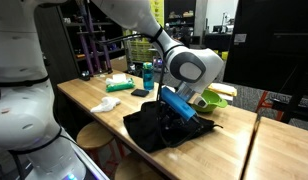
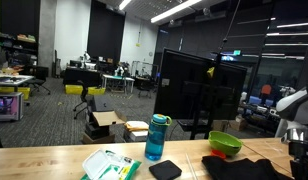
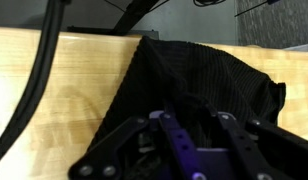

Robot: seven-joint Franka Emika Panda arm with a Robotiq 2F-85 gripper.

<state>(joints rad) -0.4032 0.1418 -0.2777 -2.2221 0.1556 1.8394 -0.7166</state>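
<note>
Wooden surface (image 1: 89, 95) carries a crumpled black cloth (image 1: 154, 130); my jaws press into it, whether clenched I cannot tell. In an exterior view, a green bowl (image 1: 209, 99) sits at its two o'clock, contents hidden; a blue bottle (image 1: 147, 74) stands at twelve, label unreadable.

No text, label, brand, number or sign is legible in any view here.
</note>
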